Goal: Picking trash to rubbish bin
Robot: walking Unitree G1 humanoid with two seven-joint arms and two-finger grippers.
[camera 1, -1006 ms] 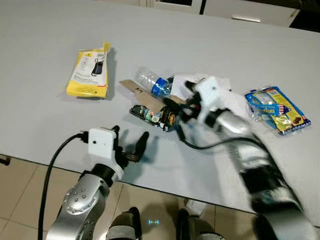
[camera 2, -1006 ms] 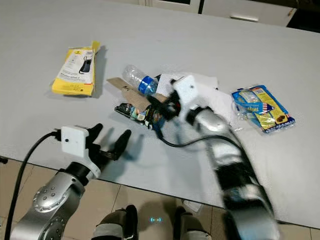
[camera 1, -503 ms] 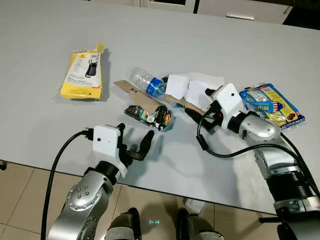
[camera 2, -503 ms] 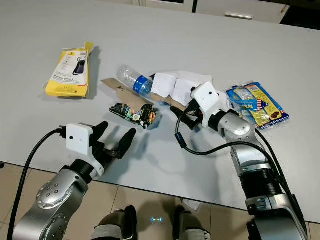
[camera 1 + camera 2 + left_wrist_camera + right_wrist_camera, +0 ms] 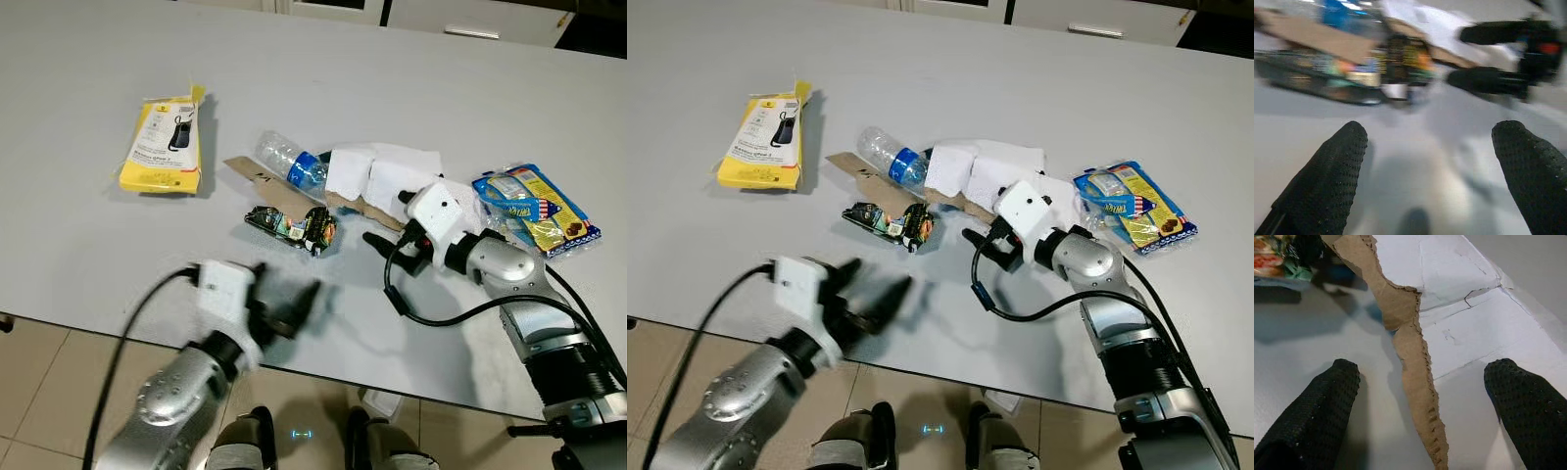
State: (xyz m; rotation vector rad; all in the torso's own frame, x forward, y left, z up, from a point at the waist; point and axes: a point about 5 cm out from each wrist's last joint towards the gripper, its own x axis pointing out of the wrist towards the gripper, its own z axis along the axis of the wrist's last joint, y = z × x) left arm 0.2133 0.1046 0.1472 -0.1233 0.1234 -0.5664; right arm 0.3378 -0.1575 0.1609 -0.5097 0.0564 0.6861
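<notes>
— Where is the trash?

— Clustered mid-frame on the grey surface (image 5: 88, 255): a crushed plastic bottle (image 5: 289, 162), torn cardboard (image 5: 367, 208) with white paper (image 5: 387, 176) over it, and a crumpled snack wrapper (image 5: 294, 225) just below. A yellow box (image 5: 165, 147) lies well apart at upper left, a blue snack packet (image 5: 534, 211) at right.

— And the arms?

— The right gripper (image 5: 387, 245) sits just beside the cardboard's torn edge, fingers (image 5: 1327, 401) spread and holding nothing, probably lined up to straddle that edge. The left gripper (image 5: 284, 313), blurred at lower centre, has its fingers (image 5: 1327, 171) parted and empty, aimed at the wrapper.

— Room to move?

— Bare surface lies below the pile, though the near edge is close to the left gripper.
</notes>
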